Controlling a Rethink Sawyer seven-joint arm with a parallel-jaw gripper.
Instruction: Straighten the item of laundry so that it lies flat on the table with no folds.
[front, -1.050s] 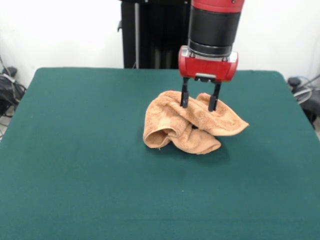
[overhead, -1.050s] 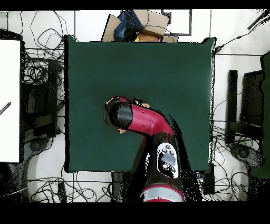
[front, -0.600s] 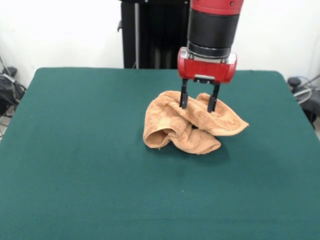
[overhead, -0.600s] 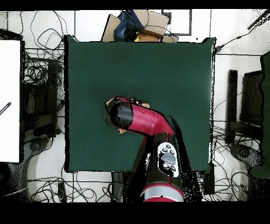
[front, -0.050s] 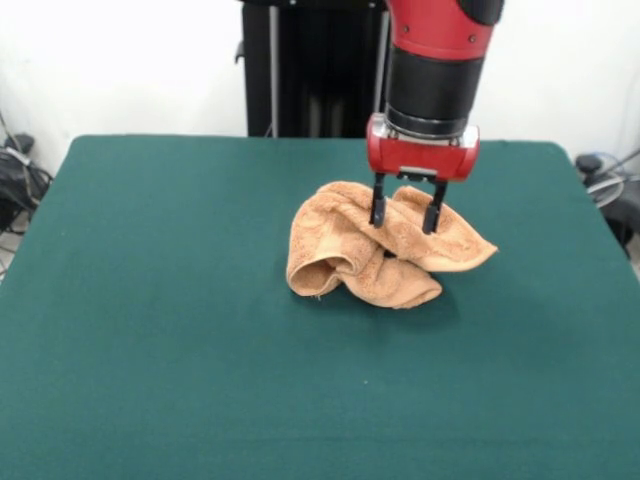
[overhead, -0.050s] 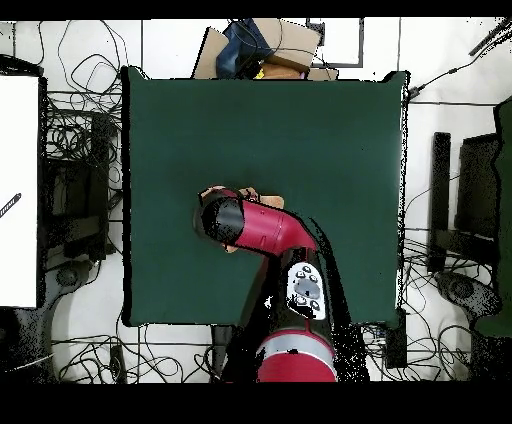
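The item of laundry (front, -0.050s: 350, 250), a light orange-tan terry towel, lies crumpled in a heap with several folds near the middle of the dark green table (front, -0.050s: 150, 300). My gripper (front, -0.050s: 404, 216) is open, its two black fingers pointing straight down onto the right upper part of the heap, tips touching or just above the cloth. In the overhead view the red arm covers nearly all of the towel (overhead, -0.050s: 247, 195); only slivers show beside the wrist, and the gripper itself is hidden there.
Green table surface (overhead, -0.050s: 300, 130) spreads wide on every side of the towel. Cables, boxes and dark equipment lie on the floor around the table. A white panel (overhead, -0.050s: 18, 190) stands at the left in the overhead view.
The gripper has shifted slightly to the right over the towel and sunk a little toward it. The towel's shape is unchanged.
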